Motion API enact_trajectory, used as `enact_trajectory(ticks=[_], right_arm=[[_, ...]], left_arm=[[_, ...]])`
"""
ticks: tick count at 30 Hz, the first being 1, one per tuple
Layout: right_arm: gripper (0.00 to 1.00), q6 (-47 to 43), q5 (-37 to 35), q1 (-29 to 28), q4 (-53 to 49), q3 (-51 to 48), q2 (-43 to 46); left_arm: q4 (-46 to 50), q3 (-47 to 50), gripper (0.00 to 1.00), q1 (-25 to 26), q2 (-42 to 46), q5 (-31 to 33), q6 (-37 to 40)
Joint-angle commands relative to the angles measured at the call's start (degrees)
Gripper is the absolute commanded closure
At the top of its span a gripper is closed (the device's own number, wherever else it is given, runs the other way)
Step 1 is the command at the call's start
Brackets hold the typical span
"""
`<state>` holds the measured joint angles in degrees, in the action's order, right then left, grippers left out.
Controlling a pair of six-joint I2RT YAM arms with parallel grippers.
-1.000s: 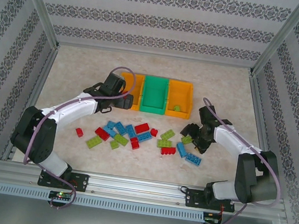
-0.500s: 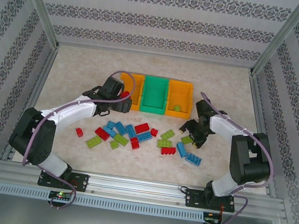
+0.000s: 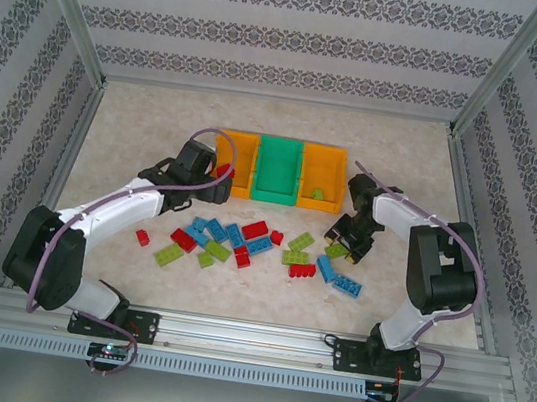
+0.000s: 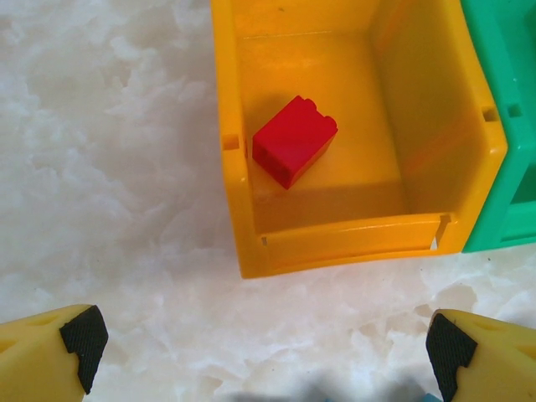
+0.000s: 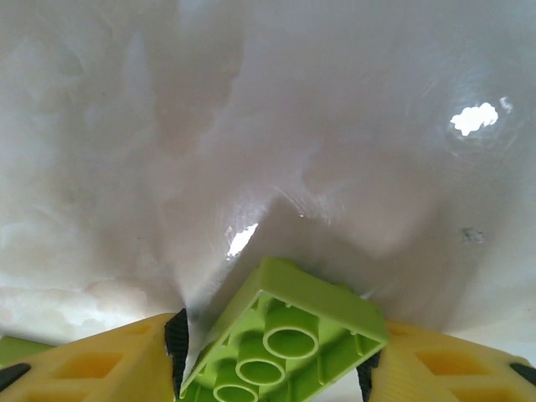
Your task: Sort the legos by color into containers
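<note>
Three containers (image 3: 273,200) stand joined in a row toward the back of the bench (image 3: 160,114): a left orange bin (image 3: 247,142), a green bin (image 3: 282,143) in the middle and a right orange bin (image 3: 326,152). Seen from the left wrist, the left orange bin (image 4: 335,239) holds one red brick (image 4: 293,140), lying close against its outer side wall. One small lime piece (image 3: 319,194) lies at the near end of the right orange bin.

The loose legos (image 3: 242,243), red, blue and lime, are scattered on the bench in front of the bins, between the two arms. At the right edge of that scatter, a lime green brick (image 5: 285,335) sits between the right fingers (image 5: 84,368). It is tilted, with its hollow underside turned to the wrist camera. The fingers clasp it, with a dark pad pressed to each end. I can't tell whether it touches the bench.

The left fingers (image 4: 50,352) are spread wide and hold nothing. They hover over bare bench just short of the near wall of the left orange bin, with the red brick well beyond their tips.

The left arm (image 3: 127,202) stretches in a long, low diagonal from its base toward that bin's near corner. The right arm (image 3: 402,219) is folded tight: it rises from its base and bends back inward. Its wrist turns down, so the fingers point at the bench in front of the right orange bin.
</note>
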<state>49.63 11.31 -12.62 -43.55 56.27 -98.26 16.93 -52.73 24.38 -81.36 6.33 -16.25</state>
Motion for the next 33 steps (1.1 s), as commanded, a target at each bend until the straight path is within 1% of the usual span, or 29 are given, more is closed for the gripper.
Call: enact_trajectory(ticks=[1, 5, 12, 15, 17, 21, 24, 28, 33], right_arm=[[0.46, -2.4, -3.6, -0.5, 5.3, 1.6, -2.2], [0.55, -3.5, -4.2, -0.4, 4.6, 2.5, -2.7], [0.65, -4.3, -6.6, -0.1, 4.9, 3.8, -0.5], [0.66, -5.6, -8.1, -0.5, 4.1, 5.8, 1.1], [0.66, -7.4, -11.1, -1.5, 2.3, 8.5, 2.7], [0.65, -11.9, -18.3, -4.4, 1.7, 13.0, 7.9], [0.65, -16.0, -20.4, -6.4, 3.0, 16.9, 9.7], [0.64, -21.4, -20.4, -8.4, 3.1, 23.7, 6.2], [0.64, -23.9, -19.0, -8.5, 2.2, 30.6, -3.2]], left_arm=[[-1.1, 0.8, 0.0, 0.7, 1.6, 1.3, 0.5], [-0.8, 1.0, 0.0, 0.7, 2.2, 1.9, 0.4], [-0.3, 1.1, 0.0, 0.7, 3.0, 2.5, 0.3], [0.4, 1.2, 0.01, 0.7, 3.4, 3.5, -0.1], [1.8, 1.4, 0.01, 0.7, 3.8, 5.5, -1.0], [7.7, 0.6, 0.0, 0.6, 4.3, 10.1, -4.8], [11.9, 0.5, 0.01, 0.4, 4.6, 11.3, -8.2], [12.8, 2.1, 0.01, -0.1, 5.4, 8.2, -11.1], [17.2, 2.4, 0.01, -0.9, 5.3, 8.1, -14.5]])
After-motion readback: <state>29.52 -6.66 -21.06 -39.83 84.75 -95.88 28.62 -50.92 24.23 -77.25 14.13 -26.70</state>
